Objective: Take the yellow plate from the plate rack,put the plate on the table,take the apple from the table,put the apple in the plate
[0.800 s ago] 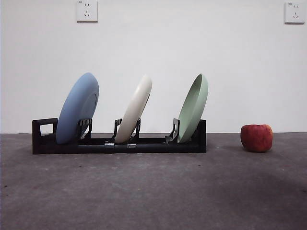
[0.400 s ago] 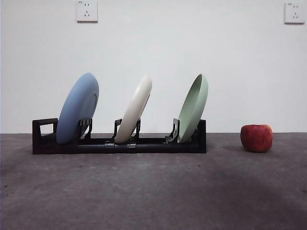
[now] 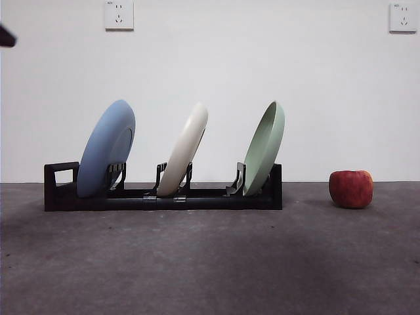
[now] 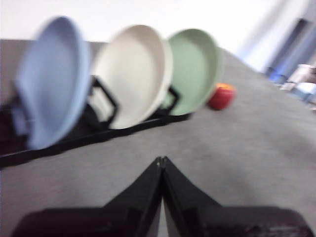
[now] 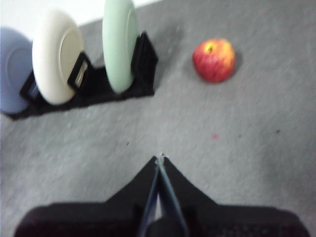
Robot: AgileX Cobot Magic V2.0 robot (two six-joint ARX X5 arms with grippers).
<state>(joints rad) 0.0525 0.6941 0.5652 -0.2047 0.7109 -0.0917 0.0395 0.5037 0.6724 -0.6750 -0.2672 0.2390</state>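
Observation:
The cream yellow plate (image 3: 186,148) stands tilted in the middle slot of the black plate rack (image 3: 164,195), between a blue plate (image 3: 106,147) and a pale green plate (image 3: 265,147). It also shows in the left wrist view (image 4: 132,75) and the right wrist view (image 5: 57,54). The red apple (image 3: 351,188) sits on the dark grey table (image 3: 210,262) to the right of the rack; it shows too in the right wrist view (image 5: 214,59). My left gripper (image 4: 161,160) is shut and empty, short of the rack. My right gripper (image 5: 159,158) is shut and empty, above the table.
A black arm tip (image 3: 6,37) shows at the front view's upper left edge. Two wall sockets (image 3: 119,14) are on the white wall behind. The rack has a loop handle (image 3: 60,176) at its left end.
A black arm tip has come into the front view at the upper left edge. The plates, rack and apple have not moved.

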